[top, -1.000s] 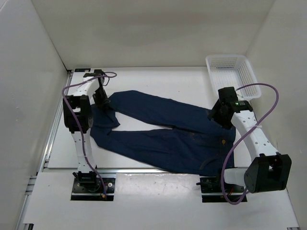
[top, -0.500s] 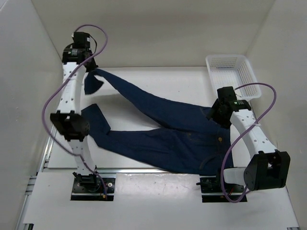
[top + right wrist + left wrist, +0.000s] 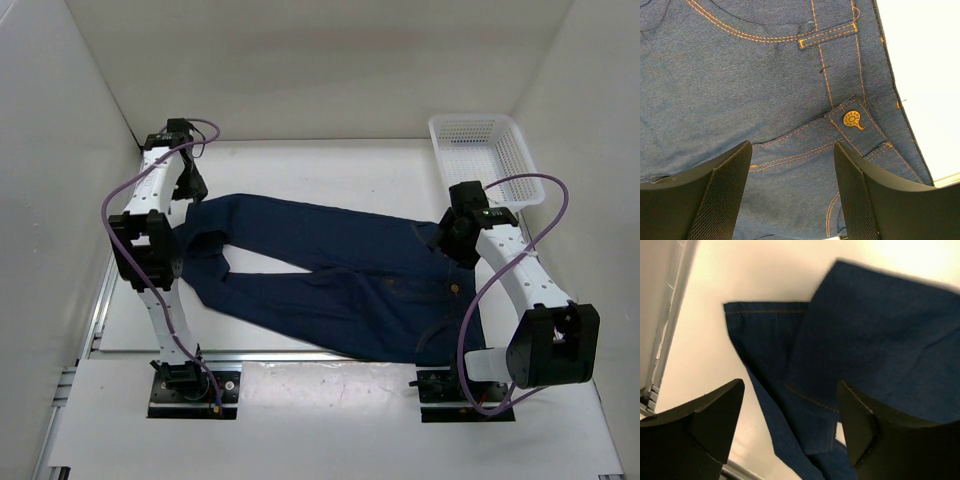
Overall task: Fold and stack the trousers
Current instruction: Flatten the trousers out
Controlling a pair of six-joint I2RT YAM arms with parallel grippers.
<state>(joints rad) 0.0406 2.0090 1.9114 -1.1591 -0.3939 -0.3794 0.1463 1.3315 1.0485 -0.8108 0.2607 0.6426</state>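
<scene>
Left wrist shows left fingers [image 3: 705, 430] apart (right fingers [image 3: 715, 200] likewise) above the trousers [image 3: 880, 340].

one pair of trousers [image 3: 340, 275], one basket [image 3: 485, 150] — two end effectors [image 3: 790, 390] [image 3: 792, 147]

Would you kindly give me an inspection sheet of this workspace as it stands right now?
Surface: white table, bare parts look clean.
Job's things: jeans lie spread out unfolded, waist toward the right arm, leg ends overlapping near the left arm.
Clutter: white basket at the far right corner; nothing else seen.
Grippers: left gripper open above the leg ends, holding nothing; right gripper open over the waistband near the button.
Cables: purple cables, one looping off each arm.
Surroundings: plain white walls on three sides.
</scene>
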